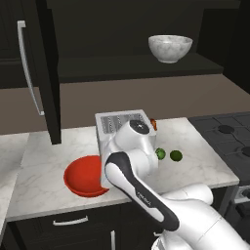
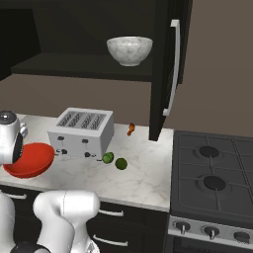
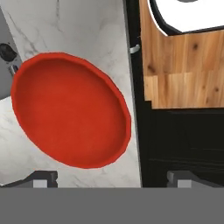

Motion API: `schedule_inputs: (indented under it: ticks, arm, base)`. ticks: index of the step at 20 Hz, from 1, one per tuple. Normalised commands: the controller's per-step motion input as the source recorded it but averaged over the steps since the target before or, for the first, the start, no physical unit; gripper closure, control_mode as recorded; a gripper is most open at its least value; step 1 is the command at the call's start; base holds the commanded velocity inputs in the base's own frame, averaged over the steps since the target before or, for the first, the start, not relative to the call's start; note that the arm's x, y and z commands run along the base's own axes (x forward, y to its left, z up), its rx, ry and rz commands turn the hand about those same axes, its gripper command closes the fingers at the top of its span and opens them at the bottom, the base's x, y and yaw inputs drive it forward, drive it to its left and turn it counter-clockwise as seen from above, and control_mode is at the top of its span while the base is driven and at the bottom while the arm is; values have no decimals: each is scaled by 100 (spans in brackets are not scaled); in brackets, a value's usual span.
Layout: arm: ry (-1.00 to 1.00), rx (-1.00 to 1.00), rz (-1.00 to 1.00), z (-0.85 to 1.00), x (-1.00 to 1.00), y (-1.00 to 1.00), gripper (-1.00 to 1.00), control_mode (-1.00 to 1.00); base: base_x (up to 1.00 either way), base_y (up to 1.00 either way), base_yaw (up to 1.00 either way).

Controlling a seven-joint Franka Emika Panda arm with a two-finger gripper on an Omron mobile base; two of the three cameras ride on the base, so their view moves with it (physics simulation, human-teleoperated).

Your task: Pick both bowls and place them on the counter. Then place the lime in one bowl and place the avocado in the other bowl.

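Gripper (image 3: 111,178) hanging wide open w/ nothing in it, red bowl (image 3: 70,109) sitting on counter (image 3: 78,26) at its 10 o'clock.

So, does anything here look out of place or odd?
Mostly the red bowl: it sits at the counter's front edge, its rim about level with that edge in the hand view. The marbled bowl still stands on the dark shelf. Nothing is spilled.

light: even, soft | cabinets: dim | focus: sharp | glare: none
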Motion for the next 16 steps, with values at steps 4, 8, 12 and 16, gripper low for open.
schedule_inputs:
  ticks: [4,8,12,16]
  arm:
    - [-5,-5,3,48,-8,-16,-100,-100]
    - [-11,-7,14,46,-15,-23,-100,-100]
    - [-16,-6,13,45,-23,-29,-100,-100]
    - [-21,0,11,42,-30,-33,-100,-100]
  base:
    - [0,0,0]
    - [0,0,0]
    - [0,0,0]
    - [0,0,0]
